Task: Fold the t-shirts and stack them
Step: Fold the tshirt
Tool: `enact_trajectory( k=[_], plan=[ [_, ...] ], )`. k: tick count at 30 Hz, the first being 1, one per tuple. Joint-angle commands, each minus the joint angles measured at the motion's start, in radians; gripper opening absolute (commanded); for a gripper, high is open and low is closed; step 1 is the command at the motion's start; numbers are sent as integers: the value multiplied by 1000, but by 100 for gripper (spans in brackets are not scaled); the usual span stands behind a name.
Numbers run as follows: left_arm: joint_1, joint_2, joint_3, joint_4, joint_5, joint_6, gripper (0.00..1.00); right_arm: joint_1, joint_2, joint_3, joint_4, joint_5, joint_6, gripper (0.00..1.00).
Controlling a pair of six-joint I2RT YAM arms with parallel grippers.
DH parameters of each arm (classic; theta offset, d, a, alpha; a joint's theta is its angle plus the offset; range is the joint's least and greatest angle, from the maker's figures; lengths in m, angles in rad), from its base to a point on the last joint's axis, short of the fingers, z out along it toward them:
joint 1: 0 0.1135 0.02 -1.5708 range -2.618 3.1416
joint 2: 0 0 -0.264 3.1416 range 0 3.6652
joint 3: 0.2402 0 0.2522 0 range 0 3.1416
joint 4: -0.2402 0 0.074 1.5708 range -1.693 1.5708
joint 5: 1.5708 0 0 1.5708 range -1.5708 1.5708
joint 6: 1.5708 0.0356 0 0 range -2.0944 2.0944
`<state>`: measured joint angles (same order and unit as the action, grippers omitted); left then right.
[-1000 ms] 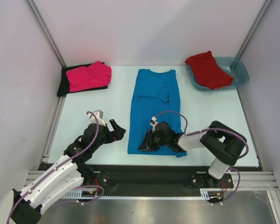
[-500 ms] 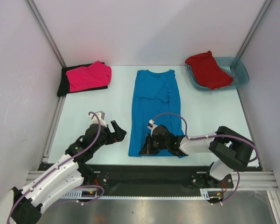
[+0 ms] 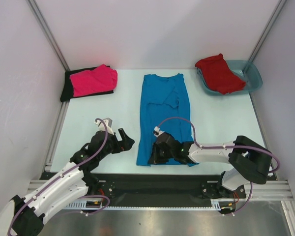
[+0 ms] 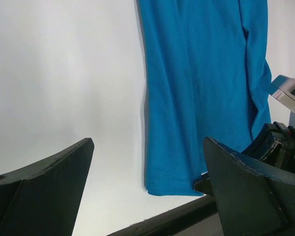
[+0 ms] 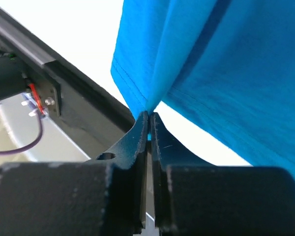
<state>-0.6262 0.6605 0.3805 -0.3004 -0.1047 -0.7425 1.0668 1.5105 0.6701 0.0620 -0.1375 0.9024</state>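
The bright blue t-shirt (image 3: 164, 110) lies flat and lengthwise in the middle of the table, folded narrow. My right gripper (image 3: 152, 157) is shut on its near hem by the left corner; in the right wrist view the jaws (image 5: 148, 115) pinch a peak of blue cloth (image 5: 226, 73). My left gripper (image 3: 124, 142) stands open just left of that corner, apart from the cloth. Its wrist view shows the blue t-shirt (image 4: 201, 88) ahead between the spread fingers (image 4: 49, 177). A hot pink t-shirt (image 3: 93, 80) rests folded on a black one (image 3: 67, 91) at the back left.
A red t-shirt (image 3: 219, 73) is heaped in a teal plastic tub (image 3: 254, 78) at the back right. The black front rail (image 3: 157, 182) runs just in front of the blue hem. Metal frame posts and grey walls stand on both sides.
My right gripper has shut on the blue hem and moved slightly nearer. The left gripper has drifted slightly nearer and stays open.
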Motion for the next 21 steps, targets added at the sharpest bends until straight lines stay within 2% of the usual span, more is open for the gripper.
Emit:
enact_trajectory(
  k=[1, 4, 7, 15, 16, 17, 18, 21],
  plan=[
    [-3, 5, -5, 41, 16, 0, 100, 39, -32, 81, -140, 88, -43, 5],
    [-4, 10, -5, 47, 22, 2, 100, 41, -29, 83, -134, 87, -46, 4],
    [-3, 16, -3, 47, 23, 5, 100, 39, -12, 79, -107, 72, -43, 14],
    [-1, 24, -5, 49, 28, 8, 100, 38, 30, 77, -76, 55, -36, 23],
    [-4, 22, -5, 50, 28, 8, 100, 39, 25, 80, -85, 65, -34, 17],
    [-3, 24, -3, 50, 28, 9, 100, 41, 19, 77, -93, 76, -30, 5],
    [-3, 27, -2, 52, 28, 9, 100, 38, 11, 75, -103, 87, -30, 0],
    [-3, 30, -3, 58, 31, 11, 100, 42, -32, 80, -155, 131, -36, 0]
  ],
)
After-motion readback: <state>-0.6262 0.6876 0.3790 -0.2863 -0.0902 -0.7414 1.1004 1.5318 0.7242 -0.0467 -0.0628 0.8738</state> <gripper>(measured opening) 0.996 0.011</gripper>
